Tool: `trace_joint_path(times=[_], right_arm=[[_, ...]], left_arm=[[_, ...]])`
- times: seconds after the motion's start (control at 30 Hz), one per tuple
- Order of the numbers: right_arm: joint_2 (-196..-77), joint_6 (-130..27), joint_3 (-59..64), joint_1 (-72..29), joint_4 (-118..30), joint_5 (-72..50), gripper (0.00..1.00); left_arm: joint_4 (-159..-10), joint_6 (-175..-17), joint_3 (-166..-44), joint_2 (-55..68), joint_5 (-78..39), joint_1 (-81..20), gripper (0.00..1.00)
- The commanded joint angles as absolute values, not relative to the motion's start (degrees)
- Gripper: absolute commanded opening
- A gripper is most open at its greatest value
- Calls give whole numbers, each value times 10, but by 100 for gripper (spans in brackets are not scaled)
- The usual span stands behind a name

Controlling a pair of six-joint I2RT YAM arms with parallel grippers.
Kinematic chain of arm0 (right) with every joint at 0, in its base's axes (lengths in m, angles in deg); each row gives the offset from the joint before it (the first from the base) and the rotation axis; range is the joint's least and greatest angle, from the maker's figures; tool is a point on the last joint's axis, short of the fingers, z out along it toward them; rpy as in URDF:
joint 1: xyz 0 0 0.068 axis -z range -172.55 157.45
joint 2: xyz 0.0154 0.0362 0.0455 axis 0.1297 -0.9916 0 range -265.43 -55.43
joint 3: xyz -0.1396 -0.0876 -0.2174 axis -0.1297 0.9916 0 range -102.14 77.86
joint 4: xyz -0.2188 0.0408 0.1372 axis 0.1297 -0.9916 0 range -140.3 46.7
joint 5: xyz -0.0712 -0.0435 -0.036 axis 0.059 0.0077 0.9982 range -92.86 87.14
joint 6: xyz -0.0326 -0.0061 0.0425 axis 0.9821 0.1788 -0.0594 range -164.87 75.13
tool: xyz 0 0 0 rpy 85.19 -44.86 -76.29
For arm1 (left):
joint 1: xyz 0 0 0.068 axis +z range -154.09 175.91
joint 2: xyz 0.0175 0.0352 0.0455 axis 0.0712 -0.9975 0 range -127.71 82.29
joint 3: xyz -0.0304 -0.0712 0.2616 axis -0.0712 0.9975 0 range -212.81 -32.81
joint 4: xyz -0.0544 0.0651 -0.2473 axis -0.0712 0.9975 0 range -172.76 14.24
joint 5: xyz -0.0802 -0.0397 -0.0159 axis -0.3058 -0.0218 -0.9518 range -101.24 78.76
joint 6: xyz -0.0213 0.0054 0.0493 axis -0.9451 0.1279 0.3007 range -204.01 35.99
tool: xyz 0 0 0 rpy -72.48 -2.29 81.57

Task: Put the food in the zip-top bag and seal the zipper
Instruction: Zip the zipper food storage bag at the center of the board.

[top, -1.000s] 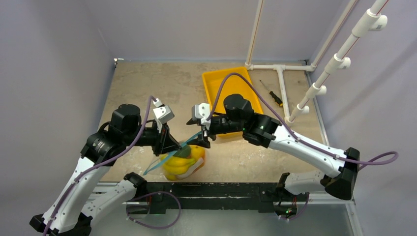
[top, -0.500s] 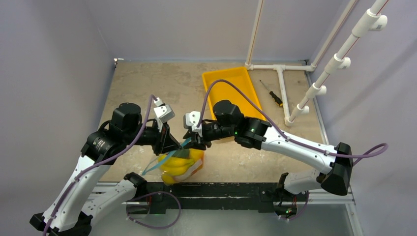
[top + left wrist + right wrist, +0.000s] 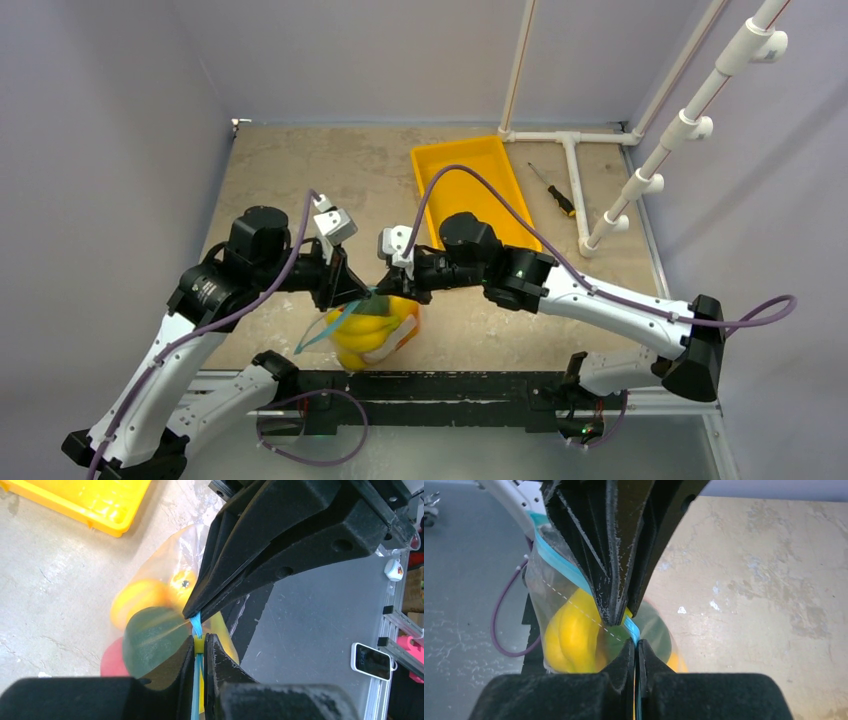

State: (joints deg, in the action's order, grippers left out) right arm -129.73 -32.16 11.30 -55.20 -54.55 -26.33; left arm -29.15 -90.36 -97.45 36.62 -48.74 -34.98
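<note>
Now pinches the zipper (image 3: 196, 625) of the bag (image 3: 378, 330) from both sides, with the left gripper (image 3: 200, 642) clamped tight on the blue strip and the right gripper (image 3: 636, 647) closed on it just beside, tips almost touching. Keeps the bag near the table's (image 3: 270, 170) front edge, well apart from the tray (image 3: 470, 152), fruit (image 3: 569, 635) inside. Probably anchors one spot so as to press along the strip and seal it.

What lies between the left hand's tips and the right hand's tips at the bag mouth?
Only a short stretch of the teal zipper, pinched by both the left hand and the right hand. The left wrist view shows it.
</note>
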Motion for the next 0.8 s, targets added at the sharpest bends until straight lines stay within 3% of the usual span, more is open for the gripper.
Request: trace_joint_path(times=[0.0, 0.77], right_arm=[[-1268, -370, 123, -552, -504, -157, 0], [-1216, -532, 197, -546, -440, 161, 0]], left_arm=[[-316, -908, -1000, 383, -472, -353, 0], [-236, -962, -999, 443, -314, -353, 0]])
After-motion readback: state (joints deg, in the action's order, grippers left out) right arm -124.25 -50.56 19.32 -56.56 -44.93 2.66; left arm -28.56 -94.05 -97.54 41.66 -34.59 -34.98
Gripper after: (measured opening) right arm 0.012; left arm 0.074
